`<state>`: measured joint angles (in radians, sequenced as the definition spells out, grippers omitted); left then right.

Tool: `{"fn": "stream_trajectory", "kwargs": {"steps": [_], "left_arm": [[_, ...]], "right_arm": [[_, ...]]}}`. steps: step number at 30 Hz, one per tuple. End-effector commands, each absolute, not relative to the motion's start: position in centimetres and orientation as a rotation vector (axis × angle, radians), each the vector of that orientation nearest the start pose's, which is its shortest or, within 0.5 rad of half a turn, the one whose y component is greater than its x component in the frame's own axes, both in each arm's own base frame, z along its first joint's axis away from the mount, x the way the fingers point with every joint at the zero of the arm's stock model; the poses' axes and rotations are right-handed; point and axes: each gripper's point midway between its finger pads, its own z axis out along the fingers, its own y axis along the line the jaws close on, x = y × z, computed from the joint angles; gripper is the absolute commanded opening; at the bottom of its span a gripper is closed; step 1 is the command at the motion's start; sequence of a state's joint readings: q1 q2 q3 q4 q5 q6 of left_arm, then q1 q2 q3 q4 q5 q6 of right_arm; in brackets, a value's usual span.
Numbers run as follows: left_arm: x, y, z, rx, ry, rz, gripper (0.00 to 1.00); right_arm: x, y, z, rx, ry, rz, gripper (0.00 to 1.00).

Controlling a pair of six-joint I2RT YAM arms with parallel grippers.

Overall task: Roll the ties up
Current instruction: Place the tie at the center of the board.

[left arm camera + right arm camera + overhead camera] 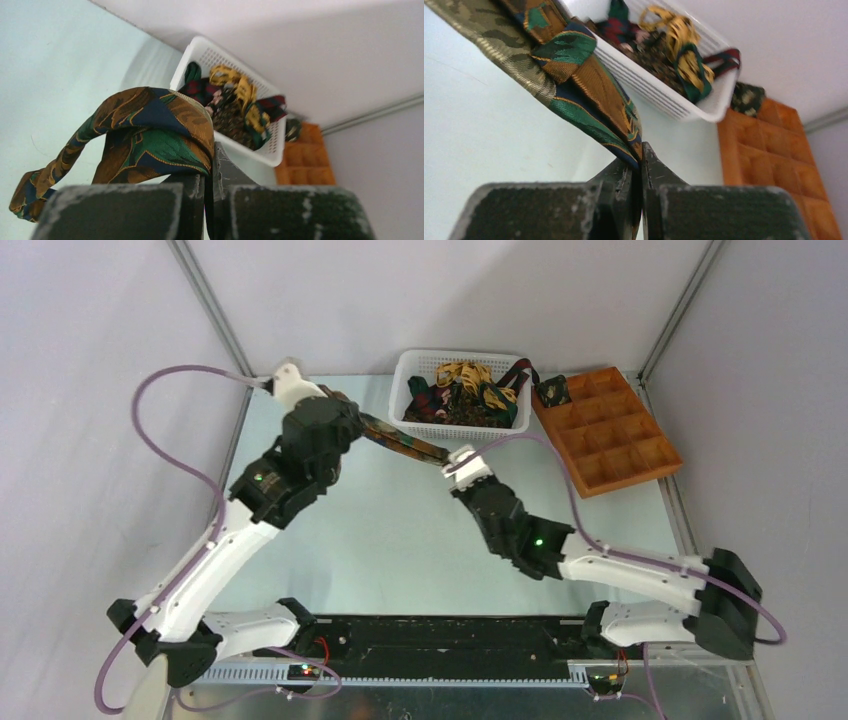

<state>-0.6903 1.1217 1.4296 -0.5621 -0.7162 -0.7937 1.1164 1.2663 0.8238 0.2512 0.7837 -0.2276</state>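
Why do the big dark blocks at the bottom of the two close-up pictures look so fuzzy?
Left wrist view: those blocks are the left gripper itself, too near the lens to look sharp; the patterned tie it pinches is clearer. Right wrist view: the same goes for the right gripper, and the tie's top-left stretch is soft too. Top view: the moving arms are blurred, even light.

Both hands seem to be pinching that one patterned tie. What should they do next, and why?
Probably lower the green, brown and orange patterned fabric tie onto the pale table. The left hand and right hand are both shut on it, stretching it between them, seemingly above the surface; laid flat, it would likely be easier to roll.
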Motion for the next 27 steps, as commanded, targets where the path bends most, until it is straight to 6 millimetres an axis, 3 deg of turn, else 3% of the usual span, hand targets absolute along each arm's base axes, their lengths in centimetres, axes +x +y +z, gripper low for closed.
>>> {"fn": "stream_trajectory", "kwargs": {"steps": [1,2,3,4,5,6,7,9,13,16,22,27], "left_arm": [[32.6,-16.7,38.0,-0.389,1.667,-0.484,0.0],[32.9,-17.5,38.2,-0.369,1.643,-0.524,0.0],[33.0,-18.8,36.1,-0.303,1.685,-0.541,0.0],[33.3,-19.8,36.3,-0.283,1.657,-0.584,0.0],[33.5,-20.9,34.2,-0.241,1.697,-0.596,0.0],[33.6,-22.0,34.1,-0.219,1.684,-0.634,0.0],[34.1,-22.7,31.9,-0.196,1.717,-0.618,0.0],[34.8,-24.3,29.7,-0.167,1.724,-0.623,0.0],[35.8,-26.3,23.6,-0.117,1.817,-0.568,0.0],[35.8,-27.1,20.6,-0.1,1.855,-0.564,0.03],[35.8,-27.8,17.0,-0.092,1.912,-0.551,0.11],[36.1,-27.8,15.5,-0.094,1.943,-0.521,0.1]], "right_arm": [[26.4,19.2,20.2,-0.643,1.844,-0.231,0.0],[26.6,17.6,20.4,-0.607,1.854,-0.295,0.0],[26.3,16.0,20.6,-0.602,1.867,-0.35,0.0],[26.5,14.0,21.1,-0.543,1.865,-0.441,0.0],[26.3,12.5,21.0,-0.538,1.882,-0.498,0.0],[26.2,11.4,21.1,-0.505,1.887,-0.551,0.0],[26.1,10.1,20.7,-0.498,1.911,-0.605,0.0],[26.1,8.7,19.8,-0.459,1.956,-0.647,0.0],[26.5,8.6,18.5,-0.418,1.993,-0.662,0.0],[26.9,8.6,17.8,-0.439,1.998,-0.723,0.0],[27.3,8.4,16.6,-0.48,2.007,-0.836,0.0],[27.7,7.3,17.9,-0.483,1.955,-0.968,0.0]]}}
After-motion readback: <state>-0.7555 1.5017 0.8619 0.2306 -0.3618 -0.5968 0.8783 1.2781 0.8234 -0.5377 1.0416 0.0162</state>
